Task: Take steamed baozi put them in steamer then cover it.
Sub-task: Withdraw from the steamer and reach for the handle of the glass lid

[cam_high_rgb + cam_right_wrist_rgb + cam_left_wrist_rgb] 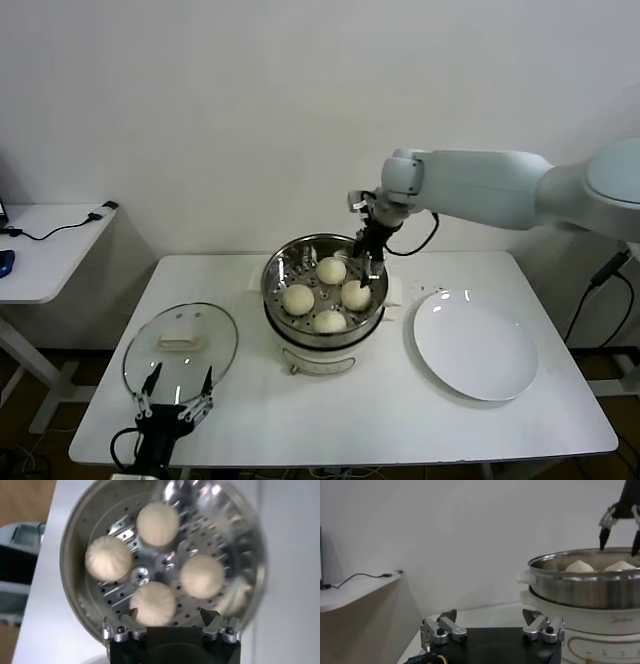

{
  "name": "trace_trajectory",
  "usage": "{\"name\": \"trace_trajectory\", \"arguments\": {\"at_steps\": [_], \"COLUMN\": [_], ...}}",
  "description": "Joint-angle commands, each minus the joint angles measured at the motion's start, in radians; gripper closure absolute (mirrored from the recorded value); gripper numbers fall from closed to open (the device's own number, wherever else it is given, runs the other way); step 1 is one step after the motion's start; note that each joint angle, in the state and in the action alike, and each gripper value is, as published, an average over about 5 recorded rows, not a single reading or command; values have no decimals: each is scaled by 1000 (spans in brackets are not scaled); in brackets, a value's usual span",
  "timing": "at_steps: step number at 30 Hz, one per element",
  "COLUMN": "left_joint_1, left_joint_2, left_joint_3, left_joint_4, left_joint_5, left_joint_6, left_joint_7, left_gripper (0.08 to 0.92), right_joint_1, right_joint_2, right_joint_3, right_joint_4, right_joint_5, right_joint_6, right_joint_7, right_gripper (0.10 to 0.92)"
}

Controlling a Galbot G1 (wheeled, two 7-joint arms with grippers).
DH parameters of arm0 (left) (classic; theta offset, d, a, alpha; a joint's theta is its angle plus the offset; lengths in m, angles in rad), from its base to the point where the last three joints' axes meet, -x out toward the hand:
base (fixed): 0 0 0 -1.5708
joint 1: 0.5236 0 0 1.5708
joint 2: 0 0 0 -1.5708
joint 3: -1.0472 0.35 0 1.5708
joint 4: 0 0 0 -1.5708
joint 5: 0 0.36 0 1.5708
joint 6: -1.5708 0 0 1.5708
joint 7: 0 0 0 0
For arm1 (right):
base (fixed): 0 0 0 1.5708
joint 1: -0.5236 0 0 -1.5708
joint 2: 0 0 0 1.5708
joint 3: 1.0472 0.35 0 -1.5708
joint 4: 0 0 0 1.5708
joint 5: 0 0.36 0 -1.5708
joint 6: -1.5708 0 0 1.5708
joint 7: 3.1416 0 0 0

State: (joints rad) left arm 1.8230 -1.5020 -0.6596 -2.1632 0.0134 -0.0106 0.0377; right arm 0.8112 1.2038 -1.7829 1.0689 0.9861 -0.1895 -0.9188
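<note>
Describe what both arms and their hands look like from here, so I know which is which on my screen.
The right arm has smooth white rounded shells, a black cable looped at the wrist, and a black right hand with slim dark fingers. The left hand is black too, with silver metal knuckle links and dark fingertips; a small yellow mark shows on its base. Its arm is hardly visible.

A round white plate (476,347) lies flat on the white table (350,420). A small side table (45,250) stands at nine o'clock, with a black cable (60,228) on it
</note>
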Motion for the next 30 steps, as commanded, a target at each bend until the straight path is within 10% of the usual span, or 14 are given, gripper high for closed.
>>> {"name": "trace_trajectory", "arguments": {"at_steps": [1,15,30], "left_joint_1": [-1,2,-15], "left_joint_2": [-5,-6,-9], "left_joint_3": [-10,-27,-56], "left_joint_4": [-2,-35,-56], "left_joint_5": [26,72,547], "left_joint_6": [5,22,9], "left_joint_7": [9,13,2], "left_gripper": [177,177,177], "right_joint_1": [76,-809,-1817], "right_joint_2": [-270,-744,-572], "right_joint_3": [18,940,2026], "right_joint_4": [142,402,526], "right_joint_5": [96,-41,-200], "right_joint_6": [315,426,372], "right_joint_7": [249,647,675], "right_gripper": [203,203,203]}}
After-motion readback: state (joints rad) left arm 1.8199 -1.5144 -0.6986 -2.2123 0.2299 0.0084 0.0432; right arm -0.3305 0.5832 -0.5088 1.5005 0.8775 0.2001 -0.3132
